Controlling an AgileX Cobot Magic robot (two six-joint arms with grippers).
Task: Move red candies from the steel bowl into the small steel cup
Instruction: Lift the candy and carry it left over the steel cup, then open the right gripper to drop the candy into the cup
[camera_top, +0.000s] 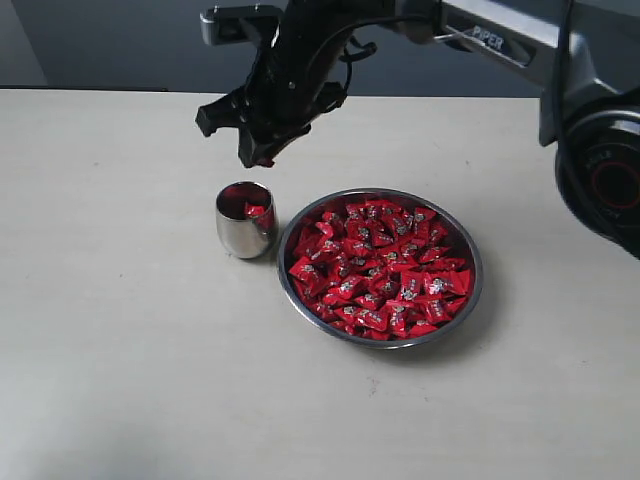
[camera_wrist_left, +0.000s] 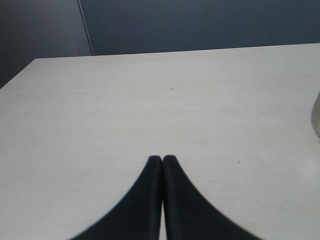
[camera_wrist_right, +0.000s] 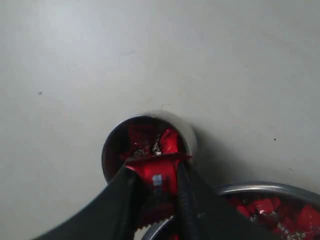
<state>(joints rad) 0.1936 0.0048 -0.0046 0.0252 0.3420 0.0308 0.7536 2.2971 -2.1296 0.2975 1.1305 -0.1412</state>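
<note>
On the pale tabletop (camera_top: 120, 350), the small rounded steel cup (camera_top: 245, 225) stood left of centre, directly beneath the right gripper (camera_top: 262, 153), which narrowly pinched one shiny red-wrapped candy (camera_wrist_right: 157, 180) (left gripper (camera_wrist_left: 162, 161) closed, empty).

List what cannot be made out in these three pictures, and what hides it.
Count of red candies in the small steel cup: exterior view, its wall hides most; right wrist view, the right gripper and its held candy cover the mouth.
The steel bowl floor: buried under candies, exterior view.
The left gripper: outside the exterior view.
A pale curved thing: cut off by the left wrist view's edge.
</note>
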